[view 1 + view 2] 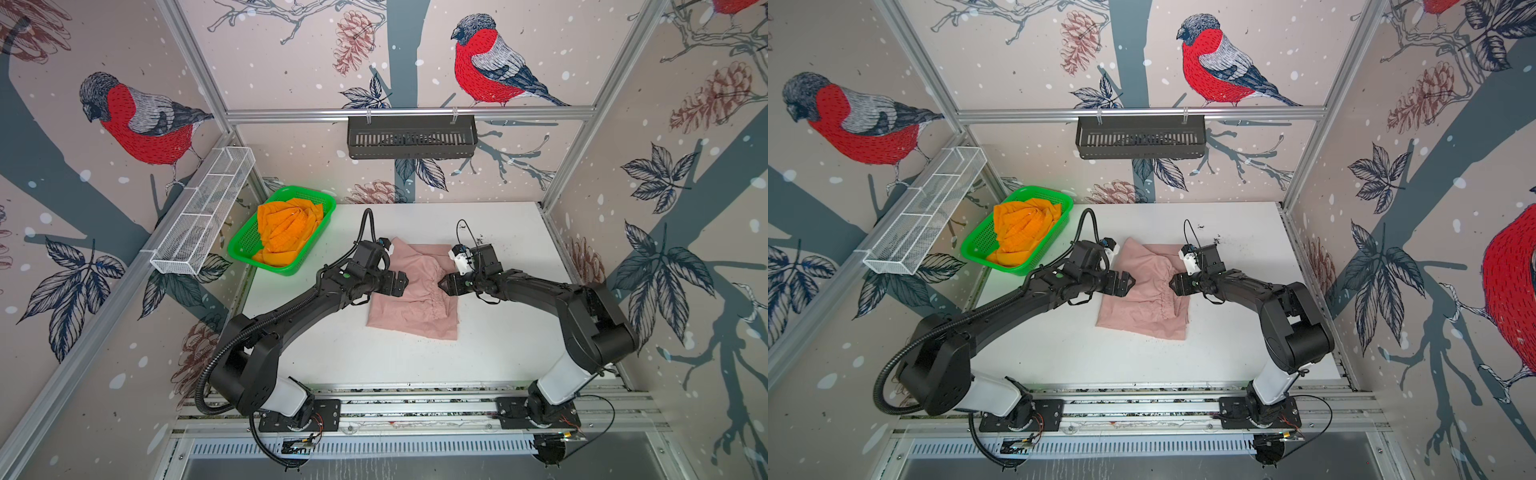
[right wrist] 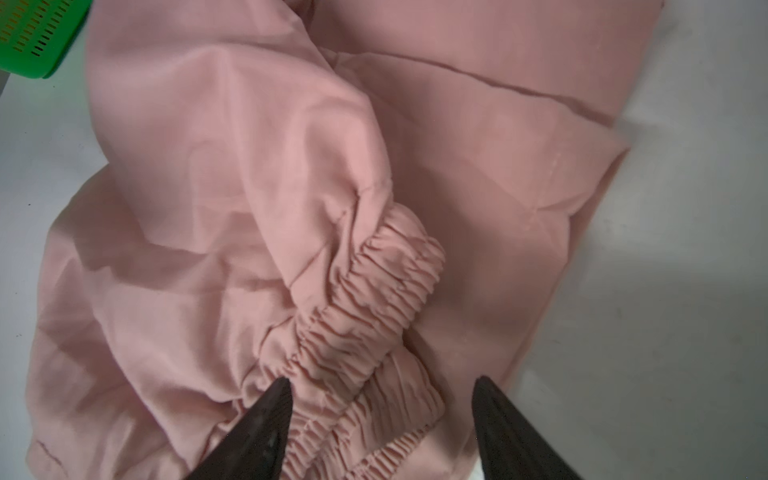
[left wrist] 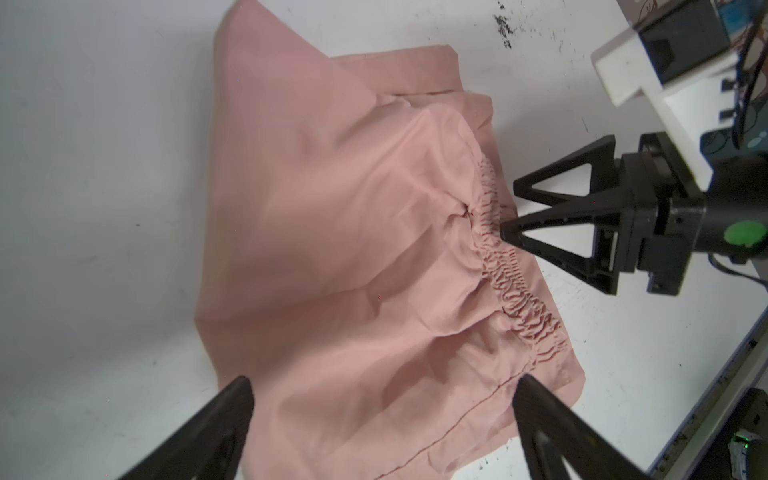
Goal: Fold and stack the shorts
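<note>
Shows thin dusty pink fabric shorts point(image 1: 415, 303) lying mid white tabletop point(image 1: 498, 340), under left gripper point(image 1: 403, 282) and right gripper point(image 1: 444, 285), both claws apart, clamping nothing. Shows bright orange fabric shorts point(image 1: 286, 232) bunched in green plastic mesh basket point(image 1: 329, 200), far-left corner.

Bird-print walls point(image 1: 291, 62) w/ alu frame point(image 1: 291, 114), white tabletop point(image 1: 415, 361).

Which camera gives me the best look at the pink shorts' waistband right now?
The right wrist view: the waistband fills it close up, every gather sharp, right at the open right gripper. The left wrist view shows it farther off. Both top views show only a small puckered line.
</note>
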Robot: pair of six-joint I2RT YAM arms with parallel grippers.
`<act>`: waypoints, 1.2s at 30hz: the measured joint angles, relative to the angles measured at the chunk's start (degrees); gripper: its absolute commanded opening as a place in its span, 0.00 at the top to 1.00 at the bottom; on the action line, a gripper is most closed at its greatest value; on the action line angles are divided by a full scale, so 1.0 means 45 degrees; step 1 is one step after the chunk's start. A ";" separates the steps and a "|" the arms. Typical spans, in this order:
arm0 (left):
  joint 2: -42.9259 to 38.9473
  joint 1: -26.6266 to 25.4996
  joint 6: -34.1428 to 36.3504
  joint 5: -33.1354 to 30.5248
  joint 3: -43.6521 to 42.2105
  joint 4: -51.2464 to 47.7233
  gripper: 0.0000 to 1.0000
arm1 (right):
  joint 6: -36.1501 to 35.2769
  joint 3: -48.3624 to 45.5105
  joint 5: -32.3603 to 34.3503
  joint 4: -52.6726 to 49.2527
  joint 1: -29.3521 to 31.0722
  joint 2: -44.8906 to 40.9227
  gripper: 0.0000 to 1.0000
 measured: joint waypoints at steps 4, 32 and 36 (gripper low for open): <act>-0.0238 -0.0199 -0.0340 0.0316 -0.1297 0.0301 0.03 | 0.0000 0.0078 -0.0437 0.0301 -0.0078 0.0656 0.41; 0.2691 0.0491 0.1603 -0.2351 0.0311 0.0831 0.03 | 0.4532 -0.5187 0.3084 0.0661 0.2861 -0.8048 0.34; 0.1962 0.0597 0.1666 -0.2283 0.0811 0.0287 0.03 | 0.4454 -0.4061 0.3211 -0.0593 0.2098 -0.7912 0.33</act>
